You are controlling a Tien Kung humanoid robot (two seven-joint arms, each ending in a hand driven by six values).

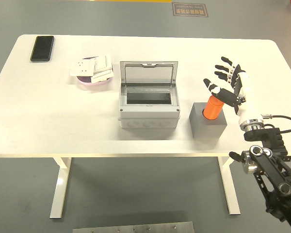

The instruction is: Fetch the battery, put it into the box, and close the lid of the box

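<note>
An orange cylindrical battery (214, 108) stands upright in a dark grey block holder (207, 125) right of centre. My right hand (226, 82) hovers just above and to the right of the battery, fingers spread and holding nothing. The grey box (148, 114) sits in the middle of the table with its clear lid (148, 72) raised at the back; its dark inside looks bare. The left arm does not appear in the picture.
A black phone (42, 48) lies at the far left corner. A pink dish (93, 79) with white socket plates and cards on it stands left of the box. The table's near edge (111, 155) runs below the box.
</note>
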